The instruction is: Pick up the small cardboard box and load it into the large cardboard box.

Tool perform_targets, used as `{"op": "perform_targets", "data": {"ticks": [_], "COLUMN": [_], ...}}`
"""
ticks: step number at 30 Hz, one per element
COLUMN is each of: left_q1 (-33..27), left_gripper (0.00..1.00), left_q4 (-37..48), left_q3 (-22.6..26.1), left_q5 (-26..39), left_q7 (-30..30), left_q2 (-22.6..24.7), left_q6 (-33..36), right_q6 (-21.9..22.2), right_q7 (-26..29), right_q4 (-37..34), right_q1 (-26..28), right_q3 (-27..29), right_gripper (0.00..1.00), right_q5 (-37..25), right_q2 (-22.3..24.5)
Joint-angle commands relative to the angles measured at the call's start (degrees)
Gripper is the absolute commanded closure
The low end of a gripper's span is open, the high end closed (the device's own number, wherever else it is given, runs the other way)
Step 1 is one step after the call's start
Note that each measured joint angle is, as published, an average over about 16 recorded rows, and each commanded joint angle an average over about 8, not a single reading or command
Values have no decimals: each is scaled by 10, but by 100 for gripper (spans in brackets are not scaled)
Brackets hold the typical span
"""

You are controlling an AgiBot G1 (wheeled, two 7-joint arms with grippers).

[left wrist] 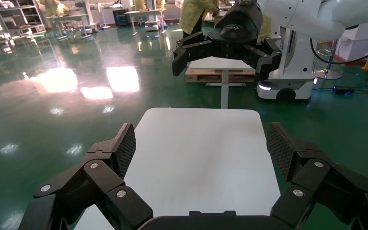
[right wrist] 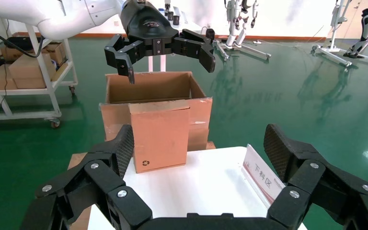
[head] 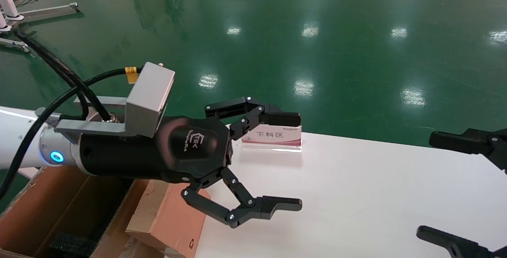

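Note:
The small cardboard box (head: pixel 170 218), reddish-brown with a recycling symbol, stands upright at the table's left edge, beside the large cardboard box (head: pixel 51 210). In the right wrist view the small box (right wrist: pixel 160 136) stands in front of the open large box (right wrist: pixel 148 86). My left gripper (head: pixel 295 161) is open and empty, raised above the small box and pointing across the table; it also shows in the right wrist view (right wrist: pixel 160 48) and its own view (left wrist: pixel 201 148). My right gripper (head: pixel 429 186) is open and empty at the table's right side, also in its own view (right wrist: pixel 199 148).
A white table (head: pixel 356 194) carries a small upright sign (head: pixel 273 137) at its far edge. Black foam (head: pixel 71 244) lies inside the large box. Glossy green floor surrounds the table. Shelves with cartons (right wrist: pixel 24 67) stand beyond the large box.

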Motion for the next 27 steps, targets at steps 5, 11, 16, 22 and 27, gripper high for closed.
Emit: {"op": "perform_targets", "data": {"ticks": [5, 11, 16, 22, 27], "left_q1": [0, 0, -1, -6, -23], "left_gripper": [0, 0, 0, 0, 0], "left_q4": [0, 0, 0, -1, -3], "left_q3": [0, 0, 1, 7, 26], "left_q5": [0, 0, 2, 12, 39], "left_q7": [0, 0, 0, -4, -18], "left_q2": [0, 0, -1, -10, -24], "left_q6": [0, 0, 0, -1, -5], "right_q6": [0, 0, 0, 0, 0], "right_q7": [0, 0, 0, 0, 0], "right_q4": [0, 0, 0, 0, 0], "right_q1": [0, 0, 0, 0, 0], "right_q3": [0, 0, 0, 0, 0], "right_gripper": [0, 0, 0, 0, 0], "right_q5": [0, 0, 0, 0, 0], "right_q2": [0, 0, 0, 0, 0]}}
